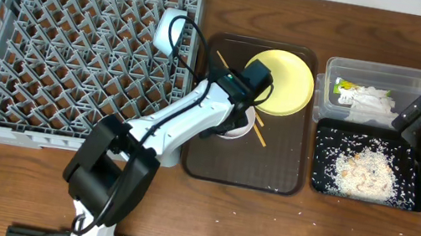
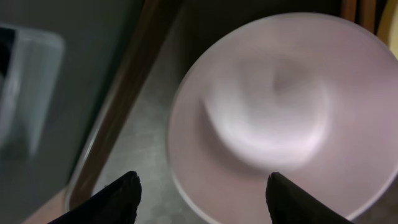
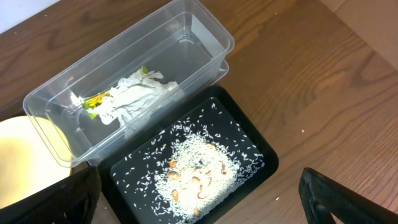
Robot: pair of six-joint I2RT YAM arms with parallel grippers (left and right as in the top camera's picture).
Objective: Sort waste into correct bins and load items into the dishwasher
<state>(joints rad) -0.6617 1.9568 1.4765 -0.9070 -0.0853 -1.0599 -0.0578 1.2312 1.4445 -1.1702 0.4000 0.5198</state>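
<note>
My left gripper (image 2: 202, 200) is open, its fingers straddling the near rim of a white bowl (image 2: 280, 106) on the dark brown tray (image 1: 211, 165). In the overhead view the left gripper (image 1: 239, 112) hangs over that bowl (image 1: 234, 130). The yellow plate (image 1: 282, 83) and chopsticks (image 1: 258, 132) lie on the same tray. My right gripper (image 3: 199, 208) is open and empty above the black tray (image 3: 261, 149) of rice scraps (image 3: 196, 174). The clear tub (image 3: 205, 43) holds crumpled paper (image 3: 134, 96) and the green-and-yellow wrapper (image 3: 93, 102).
The grey dish rack (image 1: 42, 57) stands at the left with a pale, bluish-white dish (image 1: 171, 27) near its right edge; I cannot tell whether it is a cup or a bowl. Loose rice grains (image 1: 314, 222) dot the table in front of the black tray.
</note>
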